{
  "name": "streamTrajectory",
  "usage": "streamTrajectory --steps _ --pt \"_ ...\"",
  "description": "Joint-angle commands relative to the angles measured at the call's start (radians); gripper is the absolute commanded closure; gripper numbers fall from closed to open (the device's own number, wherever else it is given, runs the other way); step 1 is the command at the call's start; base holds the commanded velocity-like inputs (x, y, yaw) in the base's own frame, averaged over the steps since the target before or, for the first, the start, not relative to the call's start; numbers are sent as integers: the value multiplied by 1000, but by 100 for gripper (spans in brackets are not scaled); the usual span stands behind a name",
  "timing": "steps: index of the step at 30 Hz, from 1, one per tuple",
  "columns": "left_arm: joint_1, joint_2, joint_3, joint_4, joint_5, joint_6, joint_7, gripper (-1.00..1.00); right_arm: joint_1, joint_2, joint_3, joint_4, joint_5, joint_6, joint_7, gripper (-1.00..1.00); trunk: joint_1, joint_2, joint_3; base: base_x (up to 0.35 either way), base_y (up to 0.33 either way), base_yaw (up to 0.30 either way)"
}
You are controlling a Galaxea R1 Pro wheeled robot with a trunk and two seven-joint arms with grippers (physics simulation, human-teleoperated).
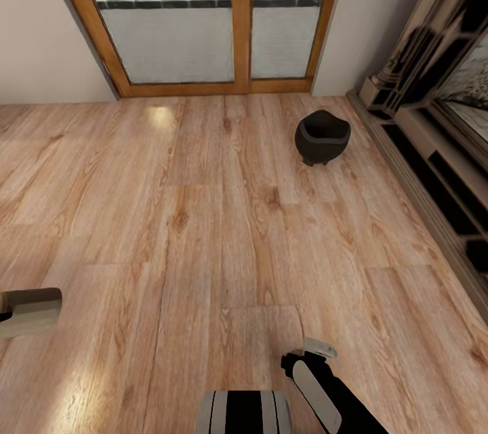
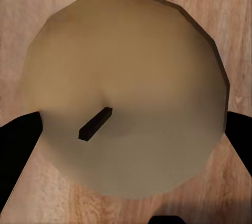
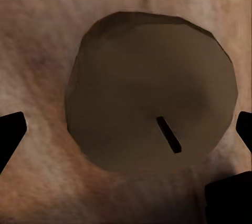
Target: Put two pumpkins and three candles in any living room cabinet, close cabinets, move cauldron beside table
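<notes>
Each wrist view looks straight down a candle's long axis: pale tan disc top, short dark wick. Left pincer (image 2: 126, 182) pinches the left candle (image 2: 126, 92), dark fingers (image 2: 18, 145) at both flanks. Right candle (image 3: 152, 90) lies between the right pincer (image 3: 126, 129) fingers; contact unclear, so cannot tell whether it grips. Head view: cauldron (image 1: 322, 136), matte black, bulging, stands on the plank floor (image 1: 169, 230) ahead, toward the right wall, nearer the right arm. Judgement: both loads await a cabinet drawer.
</notes>
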Motion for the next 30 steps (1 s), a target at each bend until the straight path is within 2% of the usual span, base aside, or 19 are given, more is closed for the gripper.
streamTrajectory --steps 1,7,21,30 --pt "0 0 0 0 1 0 0 100 0 0 0 0 0 0 0 -100 0 0 0 136 41 0" --pt "0 0 0 0 -1 0 0 100 0 0 0 1 1 0 0 -100 0 0 0 109 -70 0" --pt "0 0 0 -1 -2 0 0 100 0 1 0 1 1 0 0 -100 0 0 0 6 -29 0" --pt "0 0 0 -1 -2 0 0 100 0 0 0 -1 1 -3 0 -100 3 -1 -23 0 0 0"
